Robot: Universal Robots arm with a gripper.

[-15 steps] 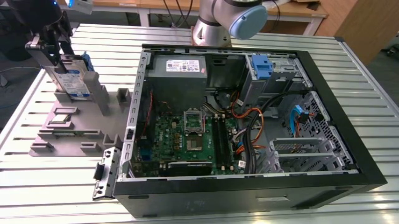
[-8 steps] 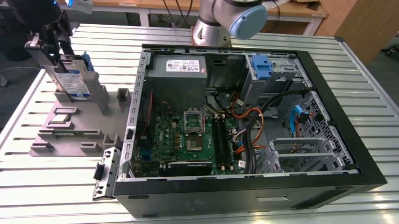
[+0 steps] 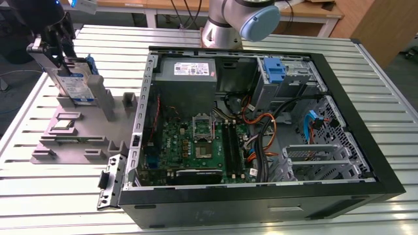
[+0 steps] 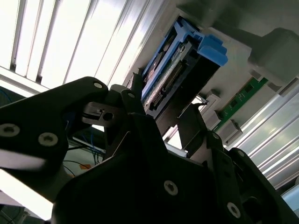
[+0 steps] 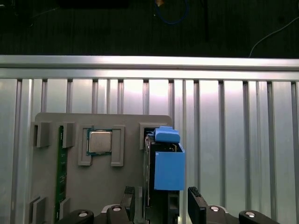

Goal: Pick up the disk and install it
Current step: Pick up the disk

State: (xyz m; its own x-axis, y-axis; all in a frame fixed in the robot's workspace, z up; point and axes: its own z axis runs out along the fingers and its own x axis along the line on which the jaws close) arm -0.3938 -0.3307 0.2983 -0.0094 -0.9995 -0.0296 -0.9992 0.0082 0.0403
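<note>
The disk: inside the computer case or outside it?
Outside. The disk stands on edge at the grey fixture, at the exterior view's left, beside the open case, with the gripper at it.

Open computer case [image 3: 228, 205], grey fixture tray [image 3: 88, 128]

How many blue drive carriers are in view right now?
1: the one on the disk at the pincer. Others may be hidden.

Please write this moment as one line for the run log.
stage: pickup | hand: on both sides of the disk, closure unclear | disk: upright at grey fixture, outside computer case | install: not done
</note>
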